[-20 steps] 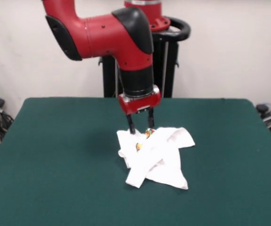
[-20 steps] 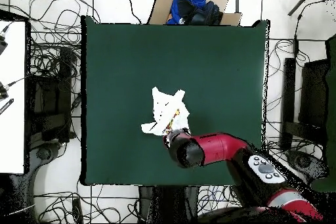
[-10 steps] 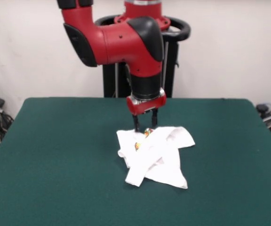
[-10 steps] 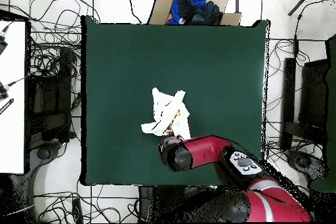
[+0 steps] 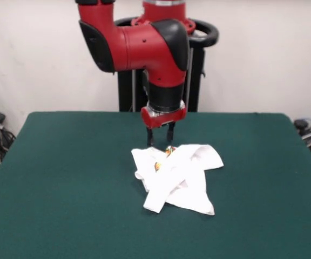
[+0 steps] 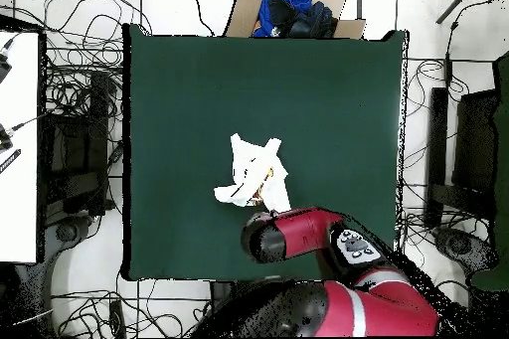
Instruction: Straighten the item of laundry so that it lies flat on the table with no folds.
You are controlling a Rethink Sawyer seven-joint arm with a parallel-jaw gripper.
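Near the middle of the dark green counter lies a small white T-shirt, crumpled, with layers crossed over each other and only a scrap of colourful print showing. The red arm's end effector hangs at the shirt's far edge, its two dark fingers apart, gripping nothing visible. The straightening looks barely begun: the folds all remain, and the whole shirt needs spreading flat.
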